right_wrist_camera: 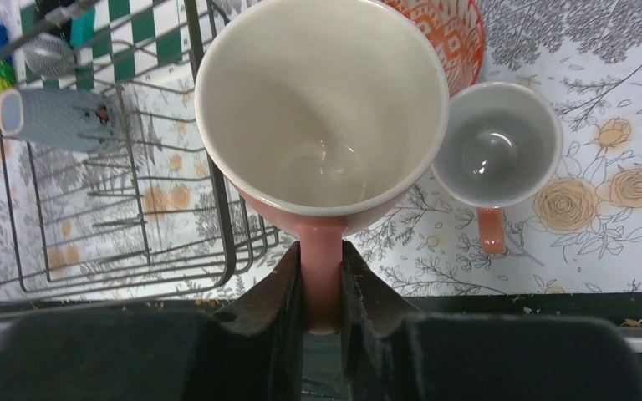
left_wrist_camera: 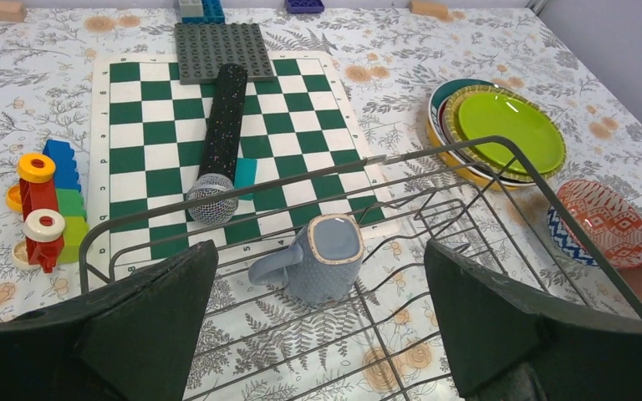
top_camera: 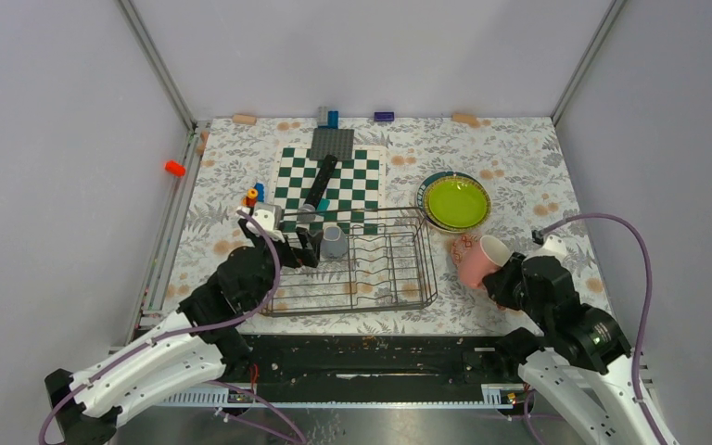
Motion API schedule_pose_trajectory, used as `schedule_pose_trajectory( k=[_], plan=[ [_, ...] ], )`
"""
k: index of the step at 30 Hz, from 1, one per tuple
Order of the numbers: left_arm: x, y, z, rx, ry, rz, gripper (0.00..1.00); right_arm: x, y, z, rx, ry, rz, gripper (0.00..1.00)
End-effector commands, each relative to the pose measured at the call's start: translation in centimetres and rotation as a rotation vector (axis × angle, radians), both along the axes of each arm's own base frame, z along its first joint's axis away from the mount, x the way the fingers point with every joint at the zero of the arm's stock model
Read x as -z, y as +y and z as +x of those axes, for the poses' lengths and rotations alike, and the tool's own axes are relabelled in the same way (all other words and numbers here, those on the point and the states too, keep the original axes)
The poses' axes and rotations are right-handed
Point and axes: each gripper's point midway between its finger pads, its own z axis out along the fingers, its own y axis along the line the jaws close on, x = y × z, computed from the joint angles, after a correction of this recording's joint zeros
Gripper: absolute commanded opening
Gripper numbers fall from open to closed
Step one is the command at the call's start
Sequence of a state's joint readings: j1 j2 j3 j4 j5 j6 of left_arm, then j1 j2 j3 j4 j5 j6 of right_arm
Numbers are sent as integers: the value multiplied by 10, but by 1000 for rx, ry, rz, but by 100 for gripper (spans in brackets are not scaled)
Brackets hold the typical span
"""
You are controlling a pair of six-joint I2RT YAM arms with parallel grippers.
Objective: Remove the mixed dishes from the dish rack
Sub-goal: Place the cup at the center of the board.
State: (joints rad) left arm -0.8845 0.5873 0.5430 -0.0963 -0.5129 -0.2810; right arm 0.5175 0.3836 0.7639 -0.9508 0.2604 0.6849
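The dark wire dish rack [top_camera: 429, 274] holds only a small grey cup [top_camera: 334, 242], lying upside down at its far left. My left gripper [top_camera: 298, 248] hangs open over the rack's left end, with the grey cup [left_wrist_camera: 322, 259] ahead between its fingers, untouched. My right gripper [right_wrist_camera: 322, 288] is shut on the handle of the large pink mug [right_wrist_camera: 322, 100], just right of the rack [right_wrist_camera: 209, 167]. The small salmon mug [right_wrist_camera: 495, 142] and the patterned bowl [left_wrist_camera: 606, 221] rest on the table beside it. Lime-green, yellow and teal-rimmed plates [top_camera: 454, 201] sit stacked at the back right.
Behind the rack lies a green-and-white checkered board [top_camera: 362, 176] with a black microphone [top_camera: 320, 183] and a grey baseplate [top_camera: 332, 144] on it. Colourful toy blocks [top_camera: 255, 197] stand left of it. More blocks line the back edge [top_camera: 383, 116].
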Motion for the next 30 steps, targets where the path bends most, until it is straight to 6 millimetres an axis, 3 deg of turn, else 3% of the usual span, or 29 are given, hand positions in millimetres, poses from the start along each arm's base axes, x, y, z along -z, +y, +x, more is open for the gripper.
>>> schedule_pose_trajectory(
  k=[1,15,22,30],
  plan=[
    [-25,1,4,-27,-39,-50,99,-12,18,6,-91,-32,30,0],
    [-22,-9,5,11,-32,-33,99,37,34,-1,-163,94,42,0],
    [-22,-11,1,44,-46,-38,99,60,33,7,-121,118,29,0],
    [-22,-16,-1,76,-56,-37,99,69,20,11,-77,118,-40,0]
  ],
)
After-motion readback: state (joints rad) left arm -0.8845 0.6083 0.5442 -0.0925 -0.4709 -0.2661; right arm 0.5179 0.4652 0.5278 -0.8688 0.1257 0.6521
